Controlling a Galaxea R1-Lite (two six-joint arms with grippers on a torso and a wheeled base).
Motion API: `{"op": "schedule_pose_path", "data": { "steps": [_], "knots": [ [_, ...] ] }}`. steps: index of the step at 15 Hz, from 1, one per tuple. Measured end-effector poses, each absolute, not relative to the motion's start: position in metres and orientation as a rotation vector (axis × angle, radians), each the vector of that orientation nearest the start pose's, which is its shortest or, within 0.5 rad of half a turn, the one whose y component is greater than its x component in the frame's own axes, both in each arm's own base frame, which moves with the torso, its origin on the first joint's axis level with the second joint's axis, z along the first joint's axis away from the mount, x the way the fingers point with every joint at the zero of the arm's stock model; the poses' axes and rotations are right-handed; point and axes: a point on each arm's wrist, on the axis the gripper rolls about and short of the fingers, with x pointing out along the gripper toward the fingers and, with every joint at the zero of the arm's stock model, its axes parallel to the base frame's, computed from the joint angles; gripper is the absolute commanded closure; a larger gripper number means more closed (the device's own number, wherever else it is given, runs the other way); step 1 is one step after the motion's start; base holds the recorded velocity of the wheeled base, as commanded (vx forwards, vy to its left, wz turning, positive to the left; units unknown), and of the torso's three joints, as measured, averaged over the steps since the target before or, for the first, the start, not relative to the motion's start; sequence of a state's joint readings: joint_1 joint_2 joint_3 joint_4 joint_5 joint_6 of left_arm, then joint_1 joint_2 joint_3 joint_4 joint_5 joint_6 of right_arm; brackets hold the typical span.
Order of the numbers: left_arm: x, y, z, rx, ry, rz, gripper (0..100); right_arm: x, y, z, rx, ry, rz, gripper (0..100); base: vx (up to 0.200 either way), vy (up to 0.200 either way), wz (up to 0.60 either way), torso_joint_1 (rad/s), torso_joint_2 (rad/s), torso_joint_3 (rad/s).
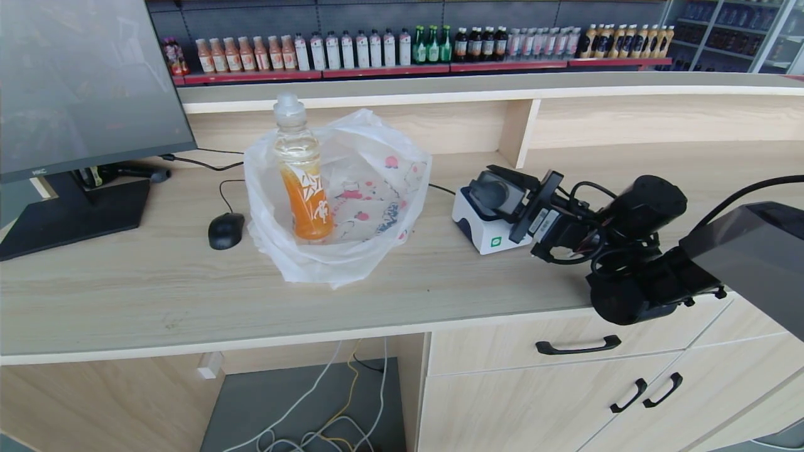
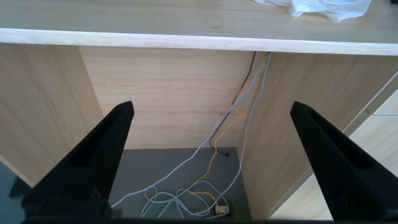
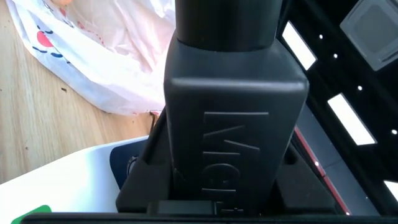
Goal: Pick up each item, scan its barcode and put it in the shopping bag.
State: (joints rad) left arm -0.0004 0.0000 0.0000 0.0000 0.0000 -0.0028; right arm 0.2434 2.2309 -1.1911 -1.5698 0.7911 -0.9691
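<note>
Wooden surface [image 1: 157,282] is carrying bag [image 1: 370,188] and bottle [image 1: 301,182]; left hand [image 2: 211,112] is hanging released; right hand [image 1: 522,207] is sitting at the scanner [image 1: 491,191], grip unclear.

your right arm [image 1: 634,251] is black, built of rounded, drum-like joints, with thin black cables [image 1: 581,188] looping loosely between them and a white label strip [image 1: 543,221] near its front end. behind them sits a glossy dark flat-sided shell [image 1: 754,251]. your left pincer [image 2: 211,106] has two matte black wedge-shaped fingers [image 2: 93,162] tapering to blunt tips.
</note>
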Motion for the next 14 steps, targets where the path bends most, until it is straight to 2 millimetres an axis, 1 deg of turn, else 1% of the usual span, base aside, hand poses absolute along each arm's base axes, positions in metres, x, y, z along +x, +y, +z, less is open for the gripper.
{"op": "schedule_pose_path", "data": {
  "steps": [5, 8, 11, 12, 14],
  "knots": [
    [-0.023, 0.000, 0.075, -0.003, 0.000, 0.000, 0, 0.402, 0.117, 0.175, -1.005, -0.990, 0.678, 100, 0.000, 0.000, 0.00, 0.000, 0.00, 0.000],
    [-0.023, 0.000, 0.075, -0.003, 0.000, 0.000, 0, 0.396, 0.116, 0.178, -0.998, -0.982, 0.682, 100, 0.000, 0.000, 0.00, 0.000, 0.00, 0.000],
    [-0.023, 0.000, 0.075, -0.003, 0.000, -0.001, 0, 0.378, 0.120, 0.179, -0.969, -0.949, 0.710, 100, 0.000, 0.000, 0.00, 0.000, 0.00, 0.000],
    [-0.023, 0.000, 0.075, -0.003, 0.000, -0.001, 0, 0.371, 0.122, 0.184, -0.951, -0.943, 0.711, 100, 0.000, 0.000, 0.00, 0.000, 0.00, 0.000],
    [-0.023, 0.000, 0.075, -0.003, 0.000, -0.001, 0, 0.350, 0.131, 0.195, -0.894, -0.929, 0.711, 100, 0.000, 0.000, 0.00, 0.000, 0.00, 0.000]
  ]
}}
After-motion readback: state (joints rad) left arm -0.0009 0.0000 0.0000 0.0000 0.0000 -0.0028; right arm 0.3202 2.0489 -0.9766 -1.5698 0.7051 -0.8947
